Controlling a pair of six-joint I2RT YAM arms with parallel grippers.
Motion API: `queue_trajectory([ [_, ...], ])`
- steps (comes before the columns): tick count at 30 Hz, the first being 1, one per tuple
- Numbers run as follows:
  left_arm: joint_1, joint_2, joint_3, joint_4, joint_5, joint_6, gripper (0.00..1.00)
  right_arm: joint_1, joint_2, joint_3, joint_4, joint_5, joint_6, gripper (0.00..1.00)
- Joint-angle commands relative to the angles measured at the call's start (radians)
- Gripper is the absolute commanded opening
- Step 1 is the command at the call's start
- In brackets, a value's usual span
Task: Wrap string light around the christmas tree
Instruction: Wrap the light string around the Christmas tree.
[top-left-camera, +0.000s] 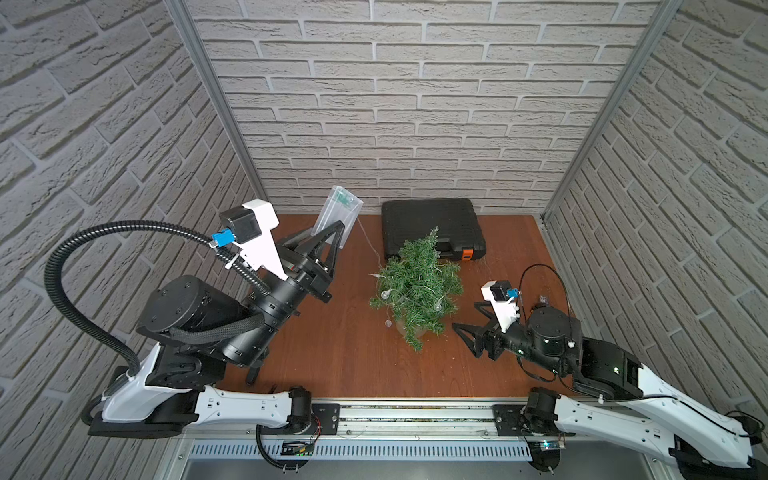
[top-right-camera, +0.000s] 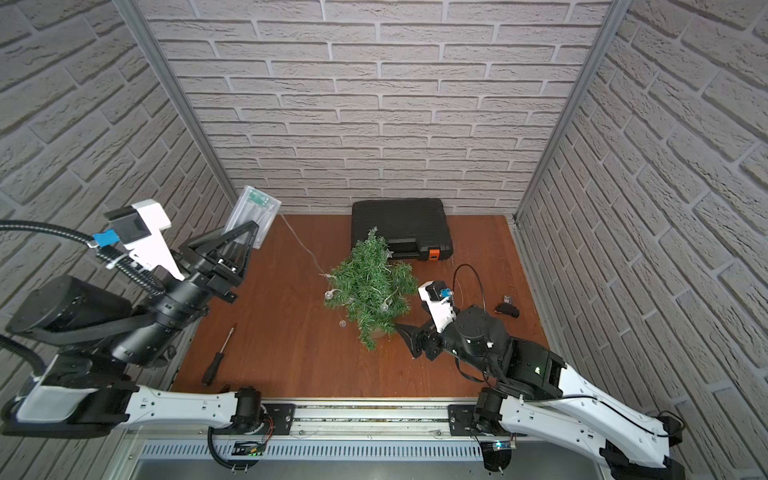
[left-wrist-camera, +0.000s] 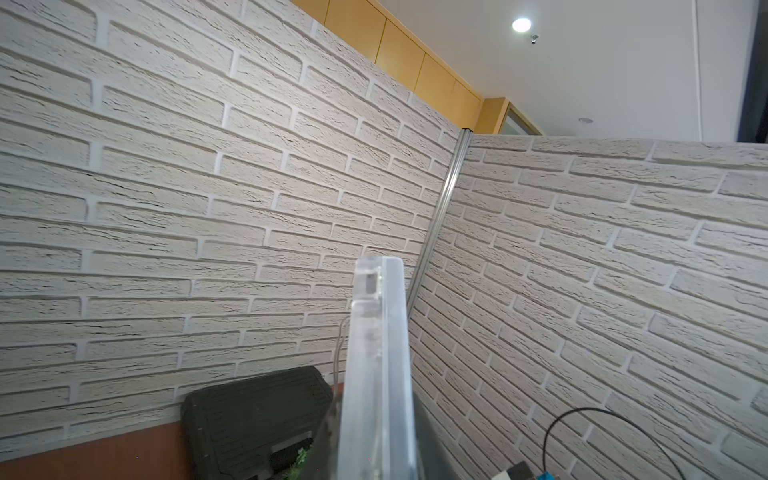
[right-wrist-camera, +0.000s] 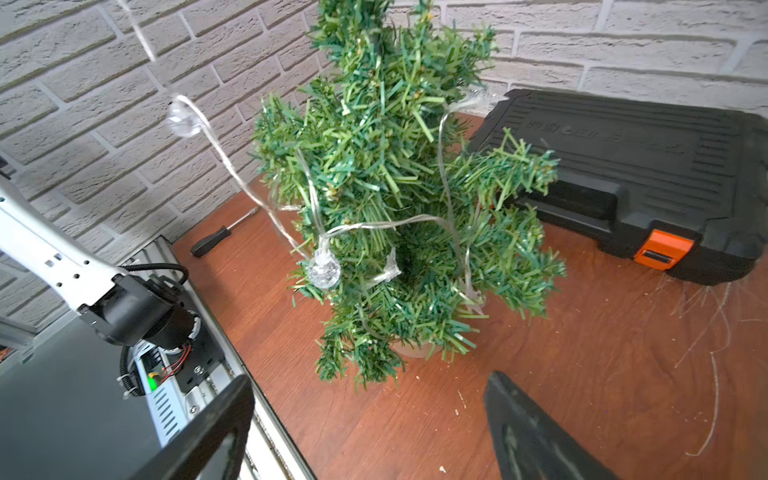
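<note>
Reddish-brown wood-grain tabletop (right-wrist-camera: 582, 374) has a slight sheen but it's scratched up. Black ribbed plastic case (top-left-camera: 432, 224) looks matt, orange plastic latch (right-wrist-camera: 663, 251) smoother. Small green tree (top-left-camera: 417, 286) = stiff plastic needles imo. Clear rectangular plastic box (top-right-camera: 253, 214) is glossy n see-thru, round clear bulbs (right-wrist-camera: 324, 270) crackly. Brick-pattern walls (top-left-camera: 415, 104) rough, matt.

Black tool case (top-left-camera: 432, 224) by the back wall, screwdriver (top-right-camera: 219, 354) lying on the brown table (top-right-camera: 291, 353)
</note>
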Motion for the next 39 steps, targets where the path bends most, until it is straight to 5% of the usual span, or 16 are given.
queue_trajectory([
  [1, 0.007, 0.047, 0.058, 0.046, -0.114, 0.102, 0.00, 0.005, 0.012, 0.048, 0.006, 0.122, -0.019, 0.87],
  [4, 0.069, 0.092, 0.103, -0.020, -0.154, 0.060, 0.00, 0.005, 0.041, 0.099, -0.048, 0.265, -0.006, 0.86],
  [8, 0.250, 0.106, 0.128, -0.187, -0.082, -0.147, 0.00, 0.005, 0.086, 0.192, -0.115, 0.364, -0.012, 0.85],
  [14, 0.623, 0.208, 0.172, -0.427, 0.360, -0.459, 0.00, 0.004, 0.125, 0.264, -0.098, 0.369, -0.069, 0.85],
  [21, 0.954, 0.339, 0.135, -0.364, 0.809, -0.592, 0.00, -0.012, 0.195, 0.344, -0.135, 0.413, -0.070, 0.87],
  [25, 0.995, 0.480, 0.202, -0.350, 0.951, -0.565, 0.00, -0.069, 0.259, 0.391, -0.134, 0.385, -0.063, 0.89],
  [33, 1.011, 0.810, 0.445, -0.290, 1.313, -0.580, 0.00, -0.331, 0.386, 0.453, -0.072, 0.125, -0.007, 0.89],
  [39, 0.998, 0.952, 0.526, -0.201, 1.437, -0.681, 0.00, -0.513, 0.482, 0.513, 0.001, -0.108, 0.073, 0.88],
])
